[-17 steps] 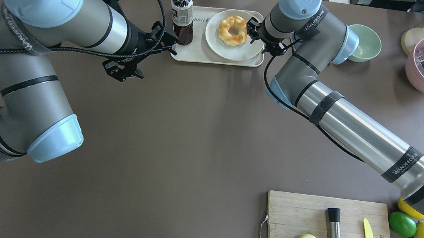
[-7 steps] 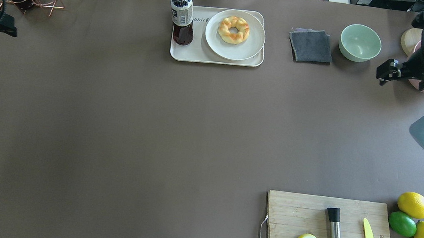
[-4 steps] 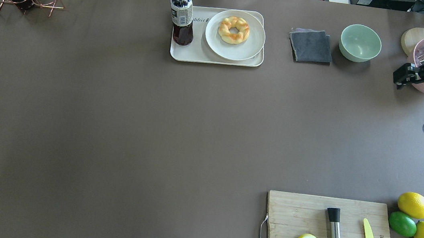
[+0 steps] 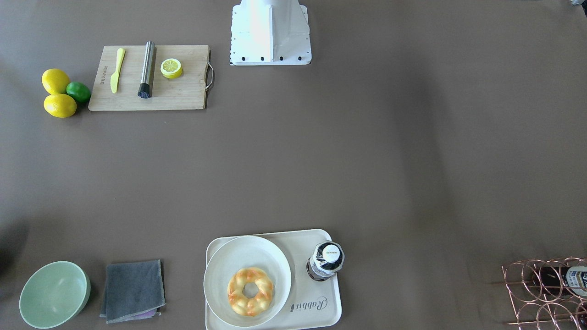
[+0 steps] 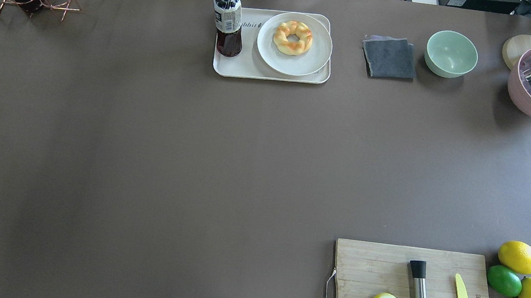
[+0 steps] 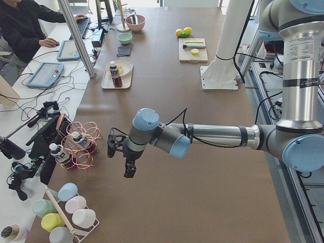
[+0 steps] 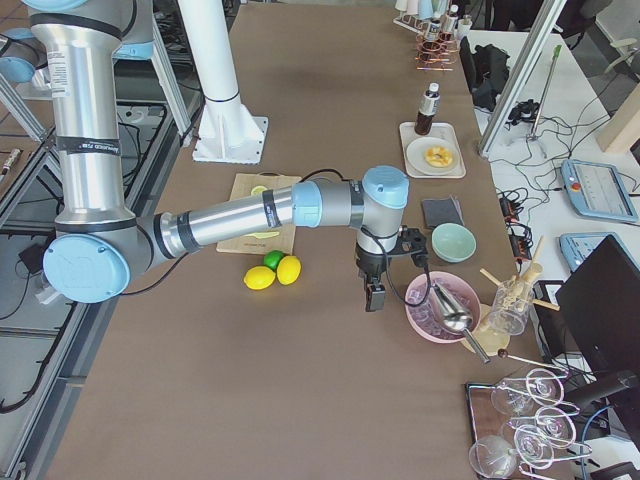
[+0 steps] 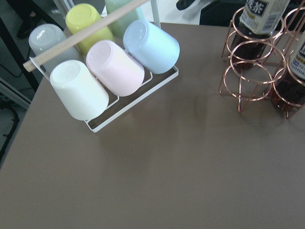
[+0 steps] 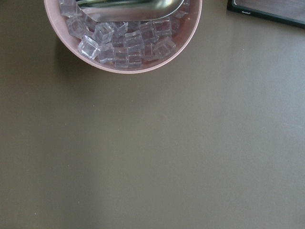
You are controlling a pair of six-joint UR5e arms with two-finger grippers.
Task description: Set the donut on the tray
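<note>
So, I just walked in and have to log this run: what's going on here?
Nothing is being handled right now. The donut lies on a round white plate that sits on the tray, beside an upright bottle. Both arms are away from it: the left gripper hangs near the copper wire rack at one table end, the right gripper near the pink bowl of ice at the other. Both grippers are open.

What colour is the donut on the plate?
The donut is golden yellow with orange-brown patches. It shows best in the exterior front-facing view.
</note>
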